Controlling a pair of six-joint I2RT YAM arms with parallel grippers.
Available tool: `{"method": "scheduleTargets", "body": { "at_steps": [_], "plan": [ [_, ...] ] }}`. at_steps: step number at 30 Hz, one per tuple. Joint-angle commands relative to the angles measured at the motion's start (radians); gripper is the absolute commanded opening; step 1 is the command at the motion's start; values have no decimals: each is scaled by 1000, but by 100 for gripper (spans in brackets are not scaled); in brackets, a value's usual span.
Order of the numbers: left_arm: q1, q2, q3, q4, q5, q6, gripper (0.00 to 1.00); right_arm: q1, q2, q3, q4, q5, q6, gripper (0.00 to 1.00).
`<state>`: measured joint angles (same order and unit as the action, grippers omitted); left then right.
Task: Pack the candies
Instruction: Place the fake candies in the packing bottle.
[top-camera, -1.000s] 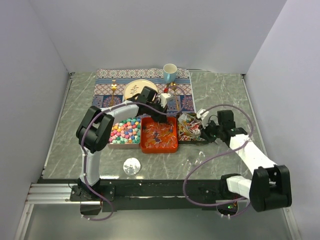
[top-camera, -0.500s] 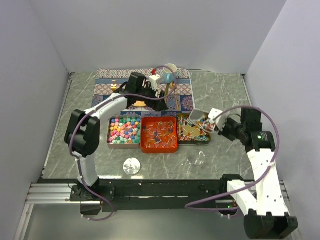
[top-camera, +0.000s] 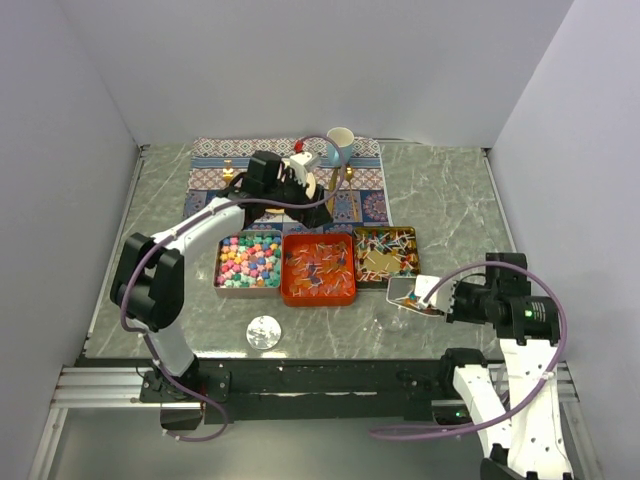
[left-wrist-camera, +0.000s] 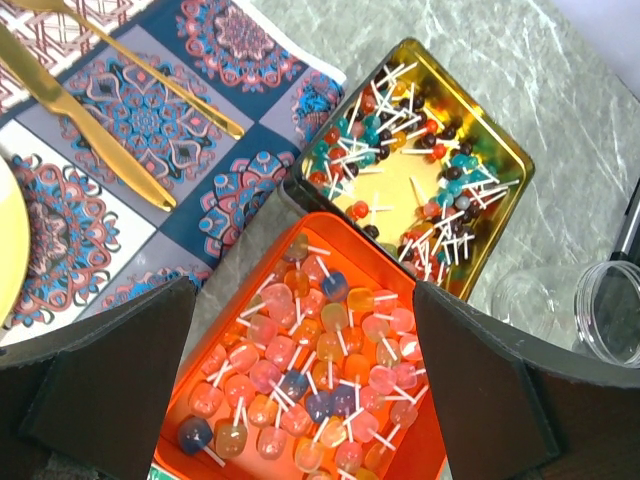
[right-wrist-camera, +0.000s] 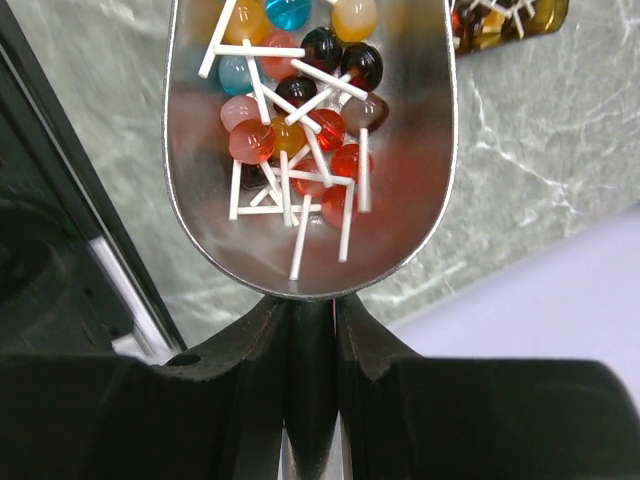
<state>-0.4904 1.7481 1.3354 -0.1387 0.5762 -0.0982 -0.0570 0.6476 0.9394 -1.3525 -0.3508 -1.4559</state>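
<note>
Left gripper (left-wrist-camera: 305, 370) stands wide open, orange tin (left-wrist-camera: 428, 450) below; right gripper (right-wrist-camera: 310, 325) clamps a scoop (right-wrist-camera: 410, 170), candies (right-wrist-camera: 255, 140) in its bowl ahead.

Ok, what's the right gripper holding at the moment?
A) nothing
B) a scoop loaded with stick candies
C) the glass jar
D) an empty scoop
B: in the right wrist view the right gripper is shut on the handle of a metal scoop whose bowl holds round candies on white sticks.
</note>
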Motion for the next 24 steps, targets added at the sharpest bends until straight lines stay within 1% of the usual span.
{"method": "scheduleTargets", "body": {
  "at_steps": [1, 5, 8, 15, 19, 24],
  "plan": [
    [-2, -58, -18, 36, -12, -9, 97, -6, -3, -7, -85, 95, -110, 0],
    [-2, -64, -31, 40, -38, -11, 97, -6, 7, 32, -89, 124, -159, 0],
    [-2, -61, -27, 25, -67, 9, 97, -6, 20, 45, -88, 174, -227, 0],
    [-2, -58, -33, 28, -78, 18, 97, -4, 69, 121, -89, 199, -317, 0],
    [-2, -50, -38, 34, -76, 15, 97, 3, 87, 142, -91, 187, -345, 0],
    [-2, -50, -44, 33, -88, 26, 97, 52, 90, 133, -89, 191, -354, 0]
  ]
}}
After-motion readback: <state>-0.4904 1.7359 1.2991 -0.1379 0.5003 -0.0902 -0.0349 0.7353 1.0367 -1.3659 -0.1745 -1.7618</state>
